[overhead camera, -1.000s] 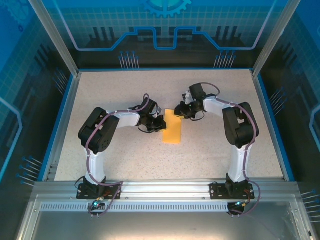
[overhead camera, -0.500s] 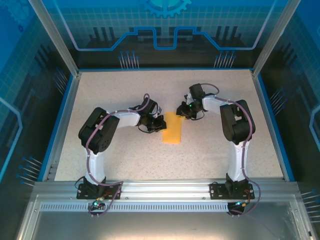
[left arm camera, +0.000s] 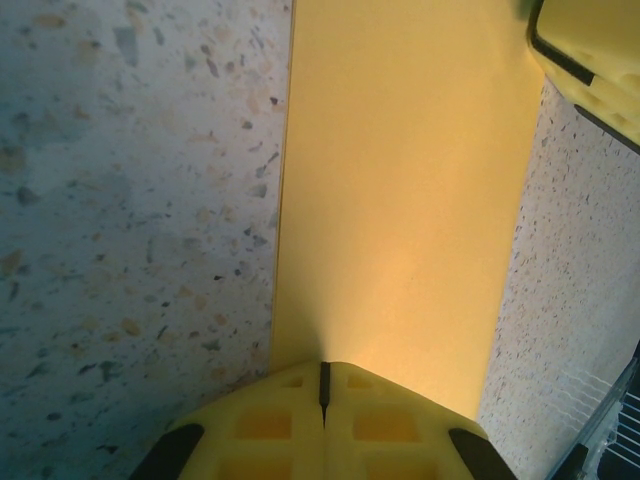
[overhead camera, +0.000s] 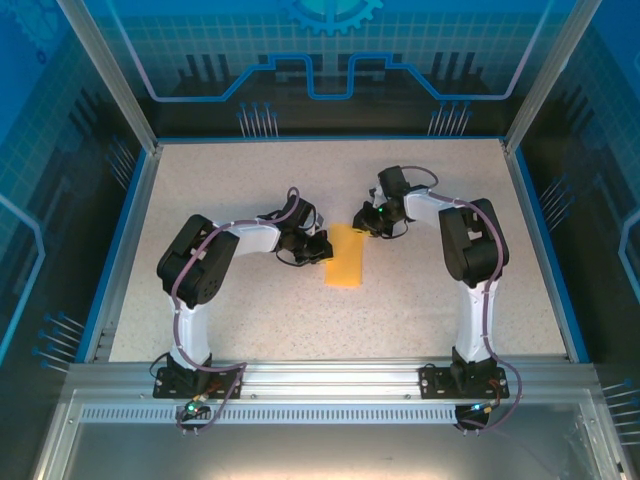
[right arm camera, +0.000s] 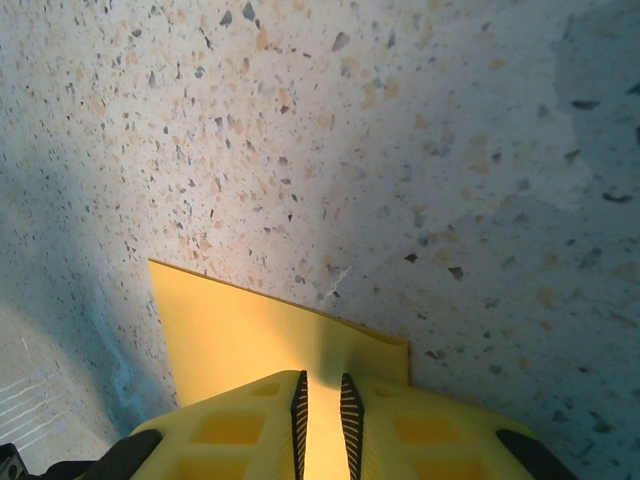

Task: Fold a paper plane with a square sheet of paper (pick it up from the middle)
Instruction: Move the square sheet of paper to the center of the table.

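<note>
The left tool is closed, its tips meeting at the left edge of the orange-yellow sheet of paper. The sheet lies flat in the middle of the speckled surface as a plain, narrow strip running near to far. At its far right corner the right tool stands with its jaws a slit apart over the paper.

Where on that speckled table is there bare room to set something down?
Bare table lies between the yellow paper and the near rail, along the far wall, left of the left arm and right of the right arm. The middle is crowded: the left tool and right tool both meet at the paper.
</note>
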You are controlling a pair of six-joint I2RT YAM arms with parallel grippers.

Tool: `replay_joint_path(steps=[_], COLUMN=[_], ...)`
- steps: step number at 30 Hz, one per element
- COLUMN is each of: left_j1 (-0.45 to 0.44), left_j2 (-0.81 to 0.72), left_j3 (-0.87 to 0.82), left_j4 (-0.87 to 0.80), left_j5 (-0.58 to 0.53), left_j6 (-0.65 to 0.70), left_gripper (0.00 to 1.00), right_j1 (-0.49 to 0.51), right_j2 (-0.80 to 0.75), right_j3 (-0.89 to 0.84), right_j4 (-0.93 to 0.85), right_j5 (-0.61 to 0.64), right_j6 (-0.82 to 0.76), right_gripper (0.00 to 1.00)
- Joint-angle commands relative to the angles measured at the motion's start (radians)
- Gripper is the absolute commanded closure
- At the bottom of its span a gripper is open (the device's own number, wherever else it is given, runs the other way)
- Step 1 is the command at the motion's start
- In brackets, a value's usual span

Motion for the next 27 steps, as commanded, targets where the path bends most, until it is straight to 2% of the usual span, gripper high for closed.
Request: replay_joint_path(steps=[1,5,10,14,18,27], left_j1=[-0.015,-0.012,0.004,0.018,0.018,0.018], left_j2=[0.011,-0.092,-0.184,-0.172,-0.138,-0.113], left_j3=[-0.021,-0.013,-0.011,-0.022,-0.015,-0.009], left_j4=[-0.115,-0.088,-0.063,-0.043,-0.033,-0.010], left_j5=[-0.046,-0.031,-0.075,-0.099,-0.094,-0.084], left_j6=[0.009,-0.019,-0.042,-0.058,-0.070,-0.070], left_gripper=[1.00,1.00,0.96,1.00,1.00,1.00], right_j1=[0.024,0.080,0.140,0.164,0.165,0.131], right_j2=[0.013,-0.009,-0.009,0.000,-0.005,-0.130], right_j3=[0.006,-0.003,-0.010,0.005,0.011,-0.051], right_j4=[-0.054,-0.062,-0.029,-0.008,0.004,0.013], right_j5=[0.017,-0.029,-0.078,-0.092,-0.103,-0.053], right_j6=[-0.030,-0.064,-0.056,-0.049,-0.046,-0.049], right_gripper=[0.80,0.80,0.80,0.80,0.80,0.80])
